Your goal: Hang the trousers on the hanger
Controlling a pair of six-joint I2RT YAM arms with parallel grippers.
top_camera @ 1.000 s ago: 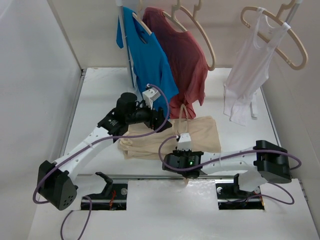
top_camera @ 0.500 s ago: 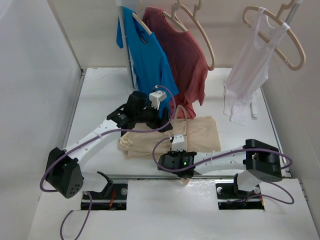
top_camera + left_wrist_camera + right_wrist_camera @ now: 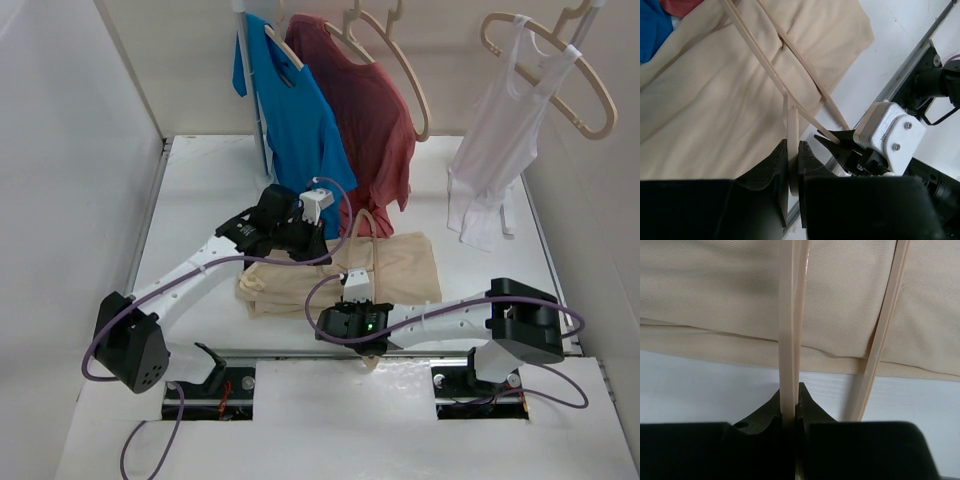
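Clamps the left gripper (image 3: 793, 147) on a bar of the pale beige wood-coloured loop hanger (image 3: 791, 117) lying across folded beige-tan fabric trousers (image 3: 705, 110) on the white table (image 3: 200, 180), the right gripper (image 3: 790, 392) on another, risks twisting it or dragging cloth through mismatched pulls

- White table (image 3: 200, 190), matte, walled at left and rear;
- Folded flat near its middle, toward the front: beige trousers (image 3: 405, 265), softly creased, touching the surface all along;
- Just beside their near edge: a metal rail (image 3: 270, 352) across the front.
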